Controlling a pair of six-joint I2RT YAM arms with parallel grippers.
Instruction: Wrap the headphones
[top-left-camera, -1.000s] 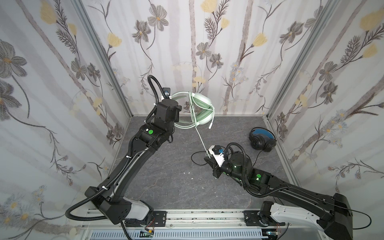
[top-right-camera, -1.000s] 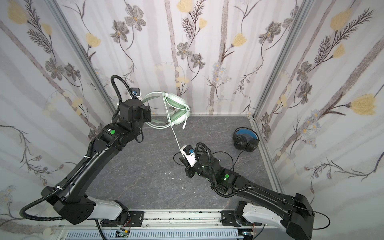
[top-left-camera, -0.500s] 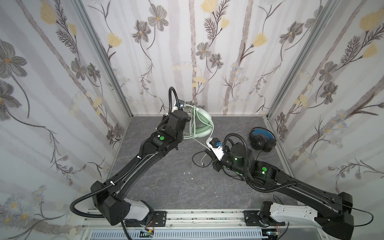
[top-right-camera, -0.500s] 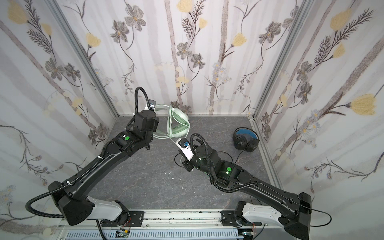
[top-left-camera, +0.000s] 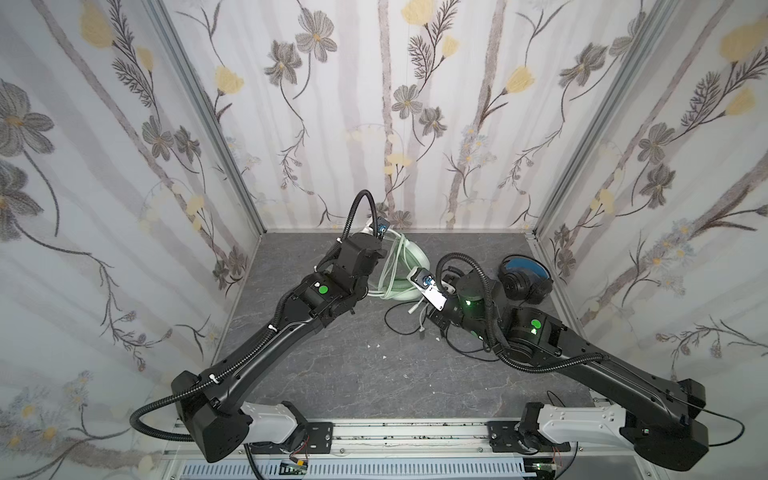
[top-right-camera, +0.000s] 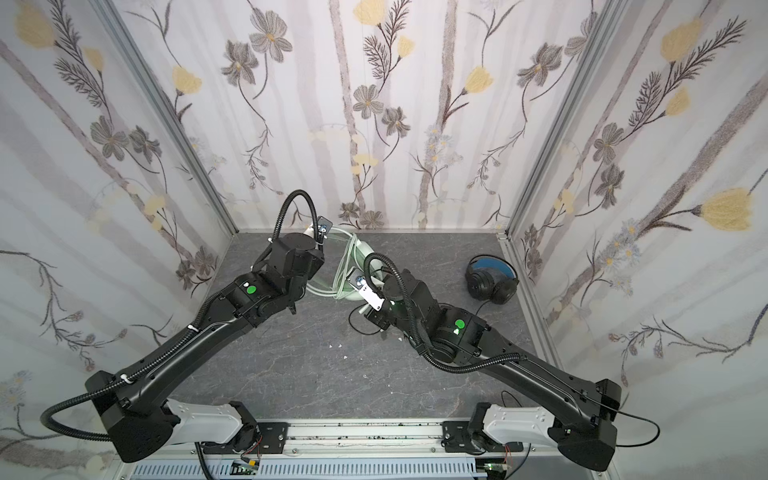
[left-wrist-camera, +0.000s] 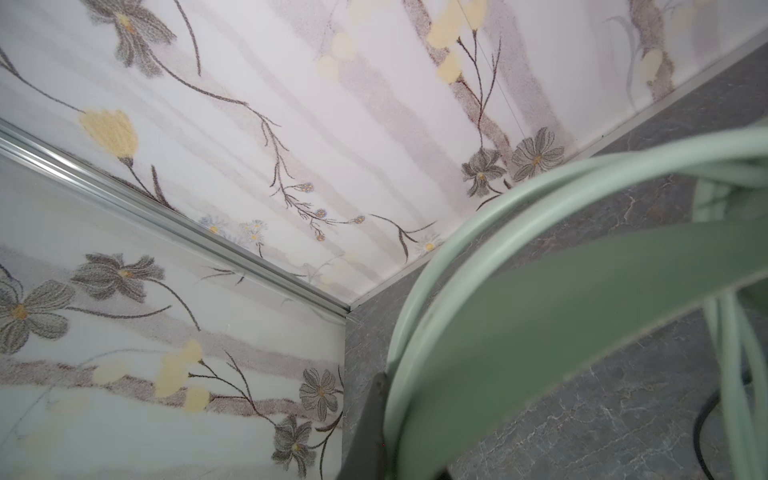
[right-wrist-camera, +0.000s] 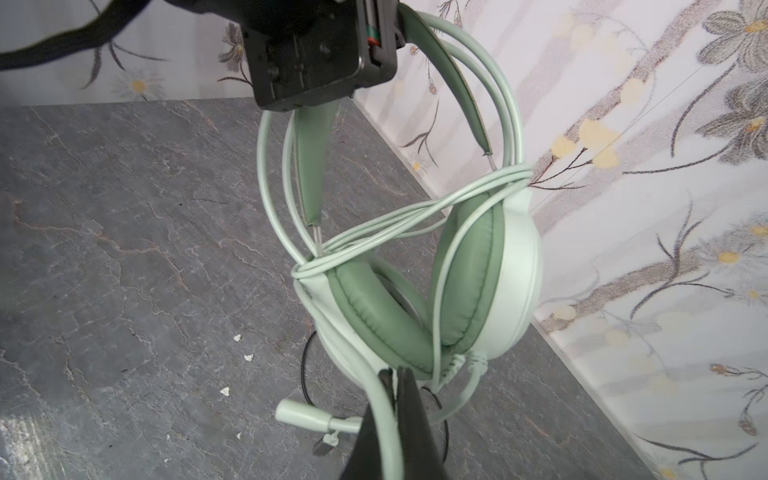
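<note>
The mint-green headphones (top-left-camera: 409, 261) (top-right-camera: 365, 250) hang upright near the back wall, held by the headband (left-wrist-camera: 582, 311) in my left gripper (left-wrist-camera: 409, 440), which is shut on it. Their whitish cable (right-wrist-camera: 399, 224) is looped several times across the earcups (right-wrist-camera: 478, 282). My right gripper (right-wrist-camera: 395, 376) is shut on a loose stretch of this cable just below the earcups. The microphone boom (right-wrist-camera: 307, 413) and plug (right-wrist-camera: 322, 444) dangle beside it. The black headphones (top-left-camera: 525, 278) (top-right-camera: 492, 282) lie at the back right, and their black cable (top-left-camera: 403, 324) trails on the floor under my right wrist.
The back wall (top-left-camera: 415, 166) and back left corner post (left-wrist-camera: 249, 266) stand close behind the hanging headset. Small white crumbs (top-left-camera: 376, 345) dot the grey floor. The mounting rail (top-left-camera: 395, 432) runs along the front edge.
My left arm has lowered the green headset a little by the back wall. My right gripper has moved back toward it with the cable, which is now slack.
</note>
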